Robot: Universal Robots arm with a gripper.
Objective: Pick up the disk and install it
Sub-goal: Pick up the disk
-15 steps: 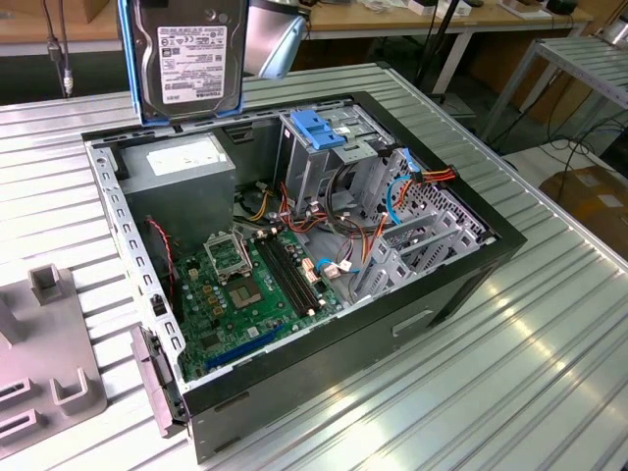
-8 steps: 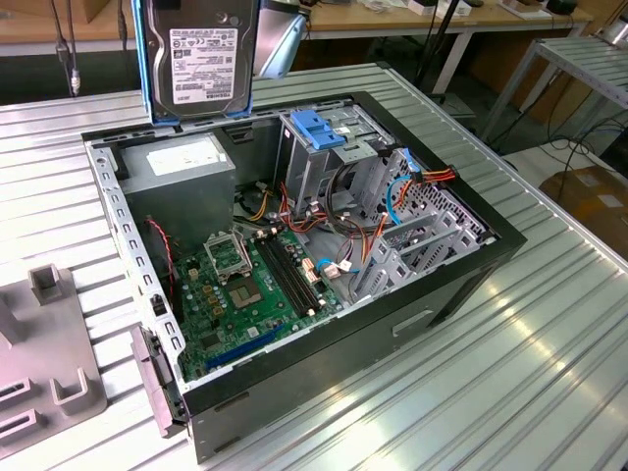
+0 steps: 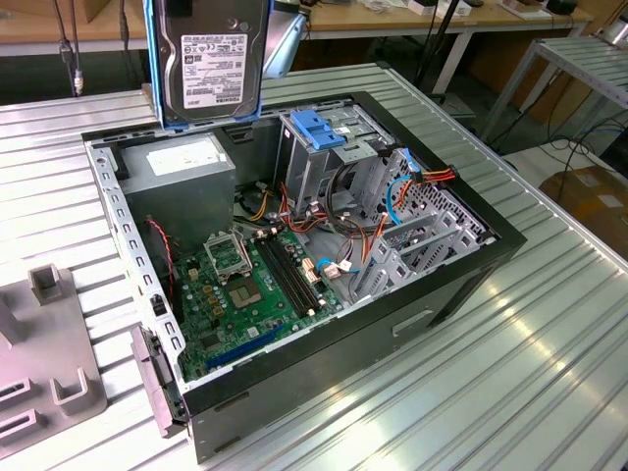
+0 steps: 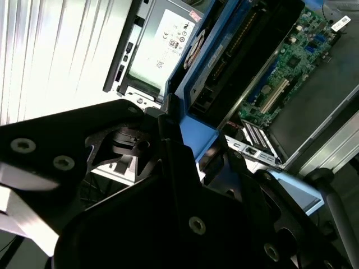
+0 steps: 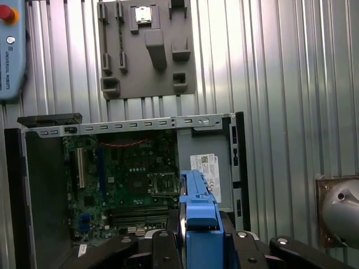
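1 end effector (image 5: 200, 242) grips 1 disk (image 3: 208, 61).

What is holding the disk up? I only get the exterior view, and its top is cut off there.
Observer: The gripper holds it; in the first wrist view black fingers sit on both sides of the disk's blue bracket.
Operator: What's right under it?
Observer: Seen from above in that view, its edge hangs over the grey power-supply box, beside the motherboard.
Operator: Anything else lying around?
Observer: A blue-grey handheld controller with a red button lies on the table, apart from the case.
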